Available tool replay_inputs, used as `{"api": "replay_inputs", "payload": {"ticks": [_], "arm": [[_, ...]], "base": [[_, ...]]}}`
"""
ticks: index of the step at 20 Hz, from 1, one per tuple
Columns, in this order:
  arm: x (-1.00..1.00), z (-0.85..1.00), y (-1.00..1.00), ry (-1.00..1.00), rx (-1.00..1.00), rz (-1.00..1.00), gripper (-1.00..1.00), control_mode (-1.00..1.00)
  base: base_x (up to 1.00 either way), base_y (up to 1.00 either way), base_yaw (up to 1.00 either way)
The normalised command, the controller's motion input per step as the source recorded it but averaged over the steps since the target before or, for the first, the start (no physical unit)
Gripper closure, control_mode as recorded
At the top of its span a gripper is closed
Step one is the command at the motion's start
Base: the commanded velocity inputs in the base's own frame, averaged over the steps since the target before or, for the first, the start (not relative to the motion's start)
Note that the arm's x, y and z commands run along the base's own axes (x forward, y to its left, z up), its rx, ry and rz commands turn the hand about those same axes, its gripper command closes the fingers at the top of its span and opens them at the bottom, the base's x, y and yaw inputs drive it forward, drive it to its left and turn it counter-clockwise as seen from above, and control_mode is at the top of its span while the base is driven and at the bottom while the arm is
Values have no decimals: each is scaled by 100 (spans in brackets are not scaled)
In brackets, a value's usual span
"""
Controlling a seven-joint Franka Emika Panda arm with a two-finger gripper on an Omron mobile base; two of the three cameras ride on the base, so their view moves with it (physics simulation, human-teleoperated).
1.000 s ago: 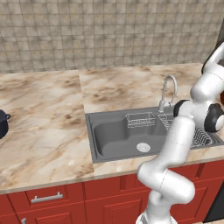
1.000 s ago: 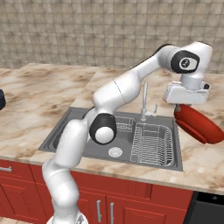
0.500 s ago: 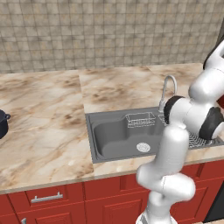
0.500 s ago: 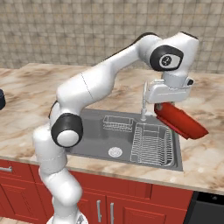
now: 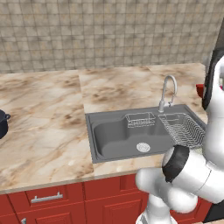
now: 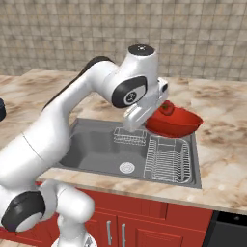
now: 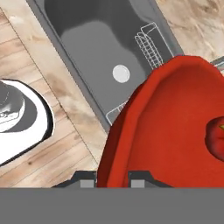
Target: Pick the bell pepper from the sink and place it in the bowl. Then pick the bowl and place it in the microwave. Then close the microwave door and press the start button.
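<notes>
My gripper is shut on the rim of the red bowl and holds it in the air over the right half of the sink. The bell pepper lies inside the bowl. In the hand view the bowl looms large, its rim pinched between my fingertips, with the pepper at the right edge and the sink with its drain far below. The sink also shows in the left base view. The microwave and its door are out of view.
A wire dish rack and a small wire basket sit in the basin. The curved faucet rises behind it. A dark blue pot stands at the counter's far left. Marble counter runs on both sides of the sink.
The arm has swung the bowl leftward, from over the counter right of the sink to above the dish rack. The bowl has gone from steeply tilted to nearly level.
</notes>
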Motion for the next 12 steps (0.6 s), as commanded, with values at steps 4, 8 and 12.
{"api": "replay_inputs", "payload": {"ticks": [4, 8, 12], "arm": [[0, 0, 100, -37, -30, 33, 100, -100], [-10, 23, 84, -4, -21, 25, 100, -100], [-16, 20, 43, 0, -5, 16, 100, -100]], "base": [[0, 0, 0], [0, 0, 0], [0, 0, 0]]}}
